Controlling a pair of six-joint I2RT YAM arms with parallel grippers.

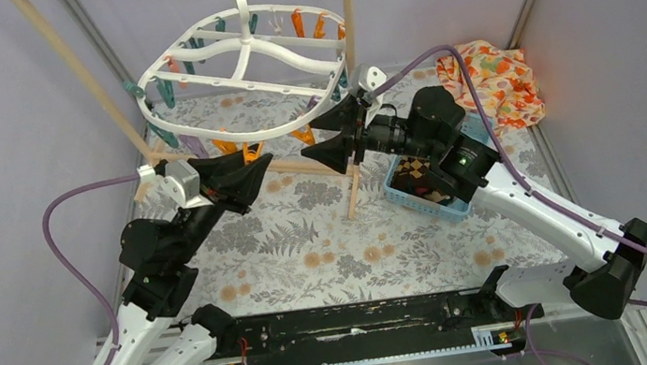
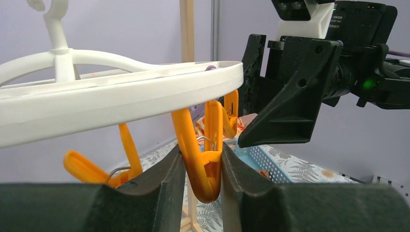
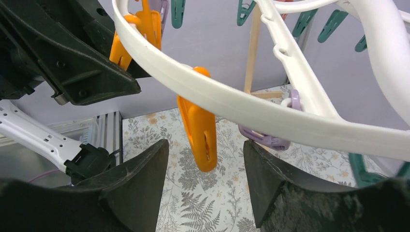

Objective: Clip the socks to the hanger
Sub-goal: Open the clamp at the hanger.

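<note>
The white oval hanger (image 1: 242,61) hangs from the wooden rack, with teal, orange and purple pegs under its rim. My left gripper (image 2: 202,154) is shut on the lower end of an orange peg (image 2: 205,166) below the hanger's front rim (image 2: 121,96). My right gripper (image 3: 205,145) is open and empty. It faces the left one from the right, and another orange peg (image 3: 198,128) dangles in front of the gap between its fingers. A dark brown checked sock (image 1: 415,170) lies in the blue basket (image 1: 401,193), partly under the right arm.
The wooden rack's post (image 1: 351,122) stands between the grippers and the basket. An orange floral cloth (image 1: 490,76) lies at the back right. A purple peg (image 3: 266,140) hangs close to my right gripper's right finger. Purple cables loop off both arms.
</note>
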